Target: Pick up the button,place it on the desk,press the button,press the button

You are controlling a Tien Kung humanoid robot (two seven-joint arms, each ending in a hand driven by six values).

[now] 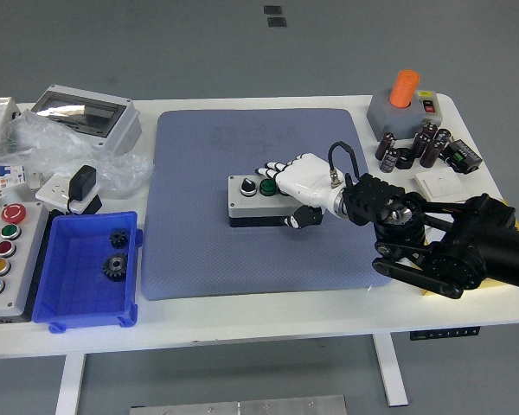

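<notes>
A grey button box (246,201) with a black knob (246,186) and a green button (266,184) on top lies on the blue mat (199,251), near its middle. My right hand (281,194), white with dark fingertips, comes in from the right and clasps the box's right end. Its fingers (272,168) lie over the top and the thumb (296,219) presses the front side. The right part of the box is hidden under the palm. The left arm is out of sight.
A blue bin (69,307) holding two gears sits at the front left, beside a long panel of coloured buttons (4,251). A grey enclosure (86,112) and a plastic bag (52,151) are at the back left. An orange-topped switch (406,86) and dark capacitors (415,147) stand at the back right.
</notes>
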